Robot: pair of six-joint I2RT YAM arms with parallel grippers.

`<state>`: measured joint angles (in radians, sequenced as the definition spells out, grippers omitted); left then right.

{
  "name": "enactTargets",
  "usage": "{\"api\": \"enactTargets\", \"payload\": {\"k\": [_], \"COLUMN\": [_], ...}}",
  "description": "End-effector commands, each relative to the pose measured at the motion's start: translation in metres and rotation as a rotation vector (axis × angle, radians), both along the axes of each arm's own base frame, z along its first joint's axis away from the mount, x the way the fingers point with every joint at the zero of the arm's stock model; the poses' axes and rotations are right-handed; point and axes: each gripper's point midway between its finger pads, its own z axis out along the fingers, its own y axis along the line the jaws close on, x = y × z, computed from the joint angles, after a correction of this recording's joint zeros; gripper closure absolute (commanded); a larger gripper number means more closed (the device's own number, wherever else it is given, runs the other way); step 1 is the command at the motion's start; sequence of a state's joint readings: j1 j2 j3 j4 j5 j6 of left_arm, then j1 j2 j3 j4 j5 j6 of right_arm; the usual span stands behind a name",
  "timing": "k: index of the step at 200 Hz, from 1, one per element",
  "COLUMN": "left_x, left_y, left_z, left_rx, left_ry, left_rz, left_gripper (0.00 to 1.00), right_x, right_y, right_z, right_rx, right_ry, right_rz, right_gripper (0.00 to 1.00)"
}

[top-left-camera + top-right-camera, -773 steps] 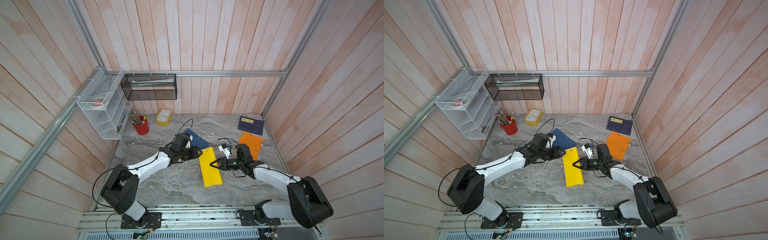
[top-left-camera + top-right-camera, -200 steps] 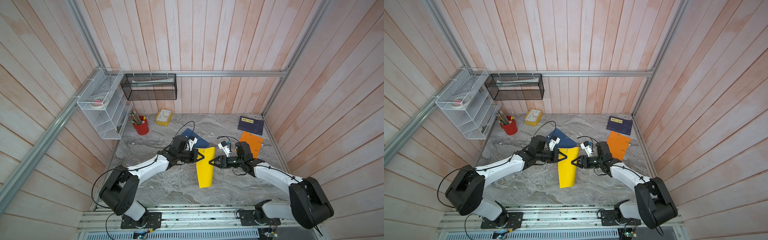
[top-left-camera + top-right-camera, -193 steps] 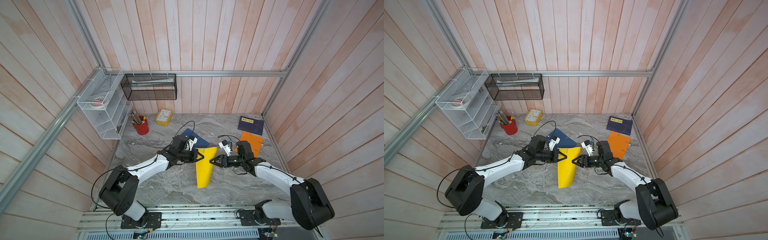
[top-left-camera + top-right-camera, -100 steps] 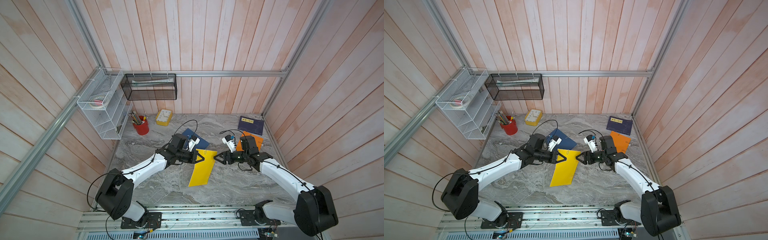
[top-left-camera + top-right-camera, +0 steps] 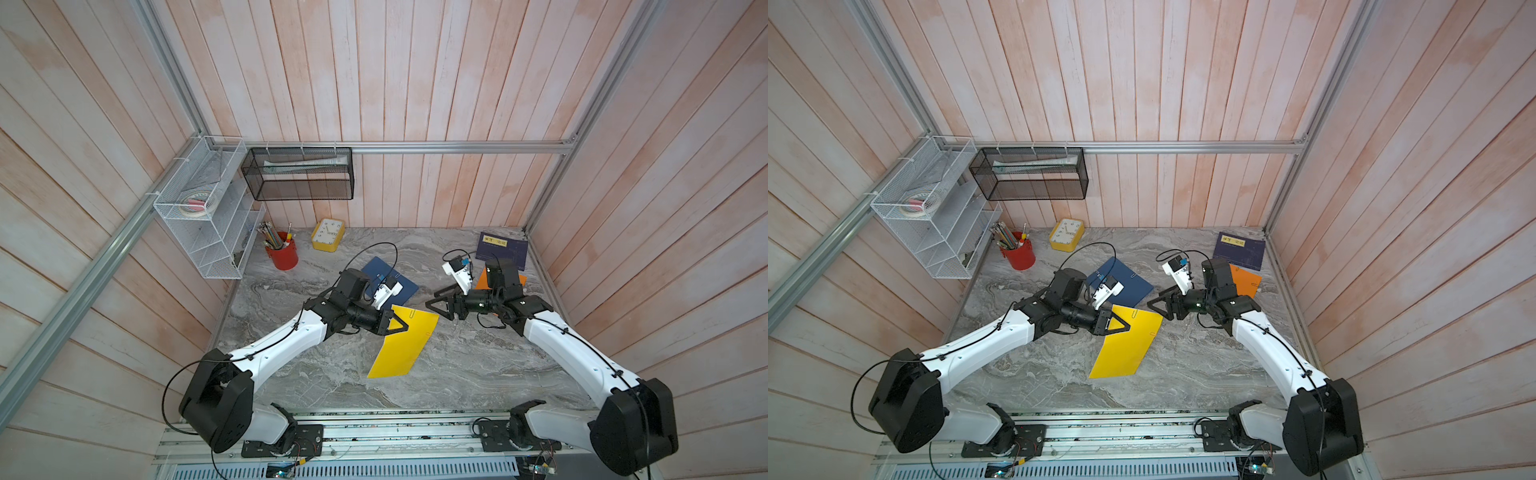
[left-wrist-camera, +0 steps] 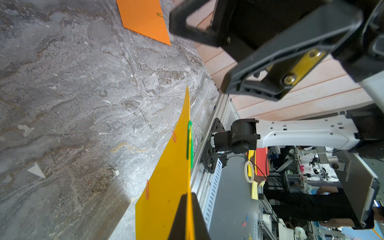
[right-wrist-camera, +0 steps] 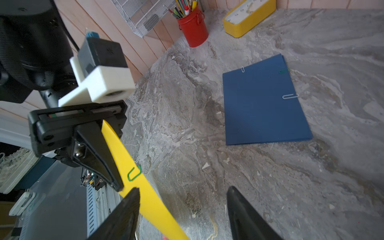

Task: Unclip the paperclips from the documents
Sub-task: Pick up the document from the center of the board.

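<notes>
Left fingers (image 7: 97, 158) are clamped shut on the yellow document's (image 7: 151, 201) raised edge. The sheet slopes down to the worktop (image 7: 270, 187). Green paperclip (image 7: 134, 173) sits just beyond their tips, apparently crosswise to that edge. Right fingers (image 7: 126, 207) are open and empty. In a top view, the clip lies at their 8 o'clock.

Brightness: both top views bright and evenly lit.
Shadows: faint and soft-edged under the yellow sheet (image 5: 402, 345) on the marble table (image 5: 478, 374); a darker wedge beside it in the left wrist view.
Glare: pale hotspot on the marble at that wedge's edge.
Focus: right gripper (image 7: 182, 188) close to its wrist lens, edges soft.
Distortion: wall planks (image 5: 1142, 83) splay toward the corners.
</notes>
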<state>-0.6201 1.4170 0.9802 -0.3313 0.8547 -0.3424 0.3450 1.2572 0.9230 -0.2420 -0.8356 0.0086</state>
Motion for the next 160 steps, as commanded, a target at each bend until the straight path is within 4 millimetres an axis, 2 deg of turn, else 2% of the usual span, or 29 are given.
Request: {"api": "enactTargets", "payload": {"k": [1, 55, 117, 160], "left_x": [-0.01, -0.016, -0.015, -0.014], "left_y": [0.004, 0.013, 0.025, 0.027], "left_z": [0.008, -0.001, -0.004, -0.008], "left_rx": [-0.005, 0.055, 0.082, 0.093], "left_ry": [-0.023, -0.034, -0.035, -0.042], "left_rz": [-0.046, -0.073, -0.1, -0.127], "left_gripper": [1.0, 1.0, 1.0, 1.0], "right_x": [-0.009, -0.028, -0.041, -0.048], "right_y": [0.017, 0.046, 0.06, 0.066], "right_z": [0.011, -0.002, -0.019, -0.02], "right_rx": [0.028, 0.043, 0.07, 0.093], "right_ry": [-0.053, -0.02, 0.026, 0.039], "right_rz": [0.144, 0.304, 0.392, 0.433], "right_gripper": [0.33, 0.4, 0.45, 0.47]}}
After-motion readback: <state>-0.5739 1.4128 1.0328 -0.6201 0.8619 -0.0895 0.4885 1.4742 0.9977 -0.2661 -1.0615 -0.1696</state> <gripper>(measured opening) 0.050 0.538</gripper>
